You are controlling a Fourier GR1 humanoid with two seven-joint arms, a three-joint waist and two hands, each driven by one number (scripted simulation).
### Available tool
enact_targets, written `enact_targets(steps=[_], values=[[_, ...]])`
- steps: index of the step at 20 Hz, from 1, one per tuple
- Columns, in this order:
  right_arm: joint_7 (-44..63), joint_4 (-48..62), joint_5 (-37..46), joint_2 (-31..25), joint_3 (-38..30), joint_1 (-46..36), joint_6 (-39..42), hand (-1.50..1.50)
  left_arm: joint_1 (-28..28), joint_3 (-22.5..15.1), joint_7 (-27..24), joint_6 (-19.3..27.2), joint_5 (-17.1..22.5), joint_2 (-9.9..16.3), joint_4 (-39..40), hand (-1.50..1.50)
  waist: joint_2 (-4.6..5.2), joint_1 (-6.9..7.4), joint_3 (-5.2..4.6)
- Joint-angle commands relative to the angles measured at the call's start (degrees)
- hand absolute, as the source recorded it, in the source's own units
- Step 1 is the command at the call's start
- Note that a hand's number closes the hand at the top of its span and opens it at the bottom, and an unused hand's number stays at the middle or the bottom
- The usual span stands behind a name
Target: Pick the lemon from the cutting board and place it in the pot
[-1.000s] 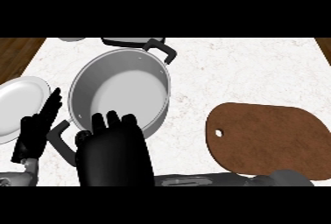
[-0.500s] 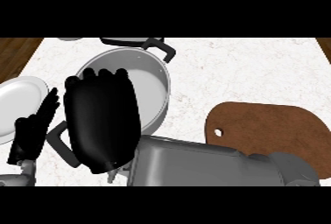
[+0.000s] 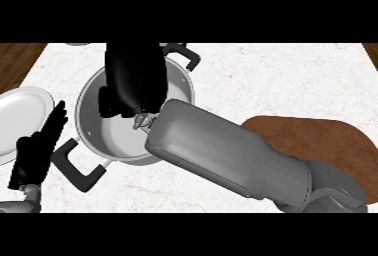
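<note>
While the right hand (image 3: 134, 77), having swung from the pot's near rim to over its bowl, is hovering above the pot (image 3: 111, 137), its fingers' state cannot be told and the lemon, absent from the cutting board (image 3: 317, 145), is hidden, perhaps already delivered; the left hand (image 3: 38, 150) is resting open by the plate (image 3: 18, 117).

Two boxy grey forearms (smooth, rounded edges), right hand (image 3: 133, 75) and left hand (image 3: 37, 150) glossy black.

White marble counter (image 3: 280, 75); pot (image 3: 118, 135) left of centre; white plate (image 3: 18, 117) far left; brown cutting board (image 3: 325, 145) right
</note>
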Motion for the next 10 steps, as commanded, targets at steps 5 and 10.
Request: enact_targets(steps=[5, 10], values=[[-10.3, 20.2, -4.9, 0.2, 2.2, -3.7, -5.0, 1.50, -0.2, -0.2, -2.3, -0.5, -0.5, -1.4, 1.2, 0.00, 0.59, 1.29, -0.04], [-15.9, 21.5, -14.6, 0.2, -0.5, 0.7, -11.2, -1.50, -4.0, 0.5, 0.5, -1.6, -0.2, -0.4, 2.4, 0.00, 1.09, 1.98, -0.01]])
